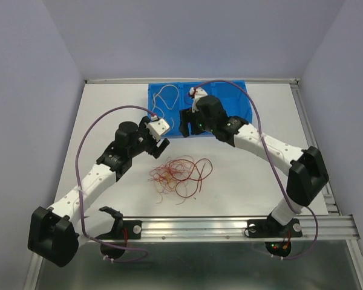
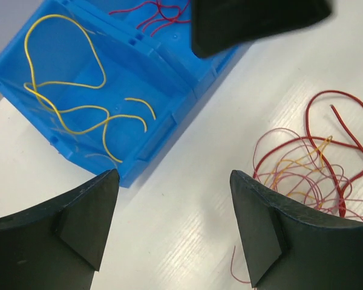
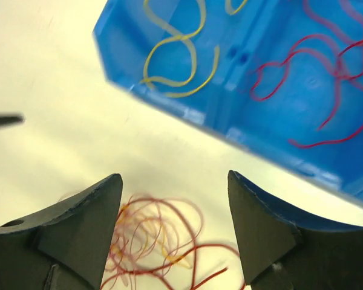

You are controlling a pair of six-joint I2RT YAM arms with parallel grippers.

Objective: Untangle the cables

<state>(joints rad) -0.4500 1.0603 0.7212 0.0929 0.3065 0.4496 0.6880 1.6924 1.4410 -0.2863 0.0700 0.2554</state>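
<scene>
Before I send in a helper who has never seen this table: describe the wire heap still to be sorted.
Find the blue bin at the far side of the table. Just nearer than it lies a loose heap of thin wires. Unlike the yellow wires and red wires separated inside the bin, it mixes red, pink and yellow strands.
</scene>
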